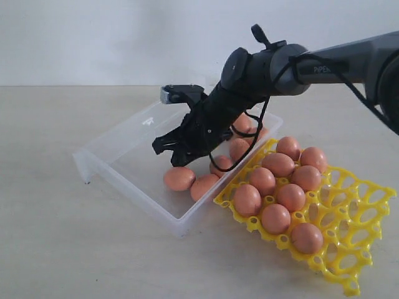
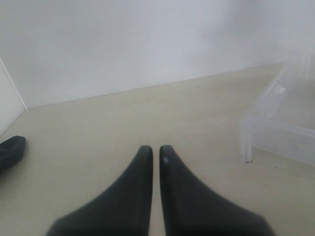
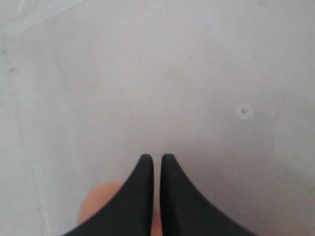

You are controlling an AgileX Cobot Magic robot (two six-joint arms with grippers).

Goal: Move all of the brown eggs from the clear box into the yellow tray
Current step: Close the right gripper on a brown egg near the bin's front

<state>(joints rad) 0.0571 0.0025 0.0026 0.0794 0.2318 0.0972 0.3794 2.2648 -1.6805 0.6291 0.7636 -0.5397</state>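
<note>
Exterior view: a pale table (image 1: 62, 249) fills the lower frame. The clear box (image 1: 134, 159) sits left of centre, running from the middle left toward the upper centre. The right arm (image 1: 349, 59) enters from the upper right and slants down into the box. The yellow tray (image 1: 365, 184) lies at the lower right, its left edge just beside the box's near wall.

Nine brown eggs (image 1: 278, 164) sit in the tray's cups on its left half; the cups toward the right stand open. At least five more eggs lie in the box along its right side, two of them (image 1: 179, 179) near the front wall, others partly hidden behind the arm.

The right gripper (image 1: 169, 149) points down and left over the box floor, just above those two front eggs. In the right wrist view its fingers (image 3: 145, 187) are drawn together with only a thin slit between and nothing pinched; one egg (image 3: 96, 209) shows beneath them at the lower left, and whether it touches them cannot be told.

In the left wrist view the left gripper (image 2: 155, 149) is likewise closed to a narrow slit and empty, over bare table, with a corner of the box at the right edge and a dark object (image 2: 10, 150) at the left edge.
</note>
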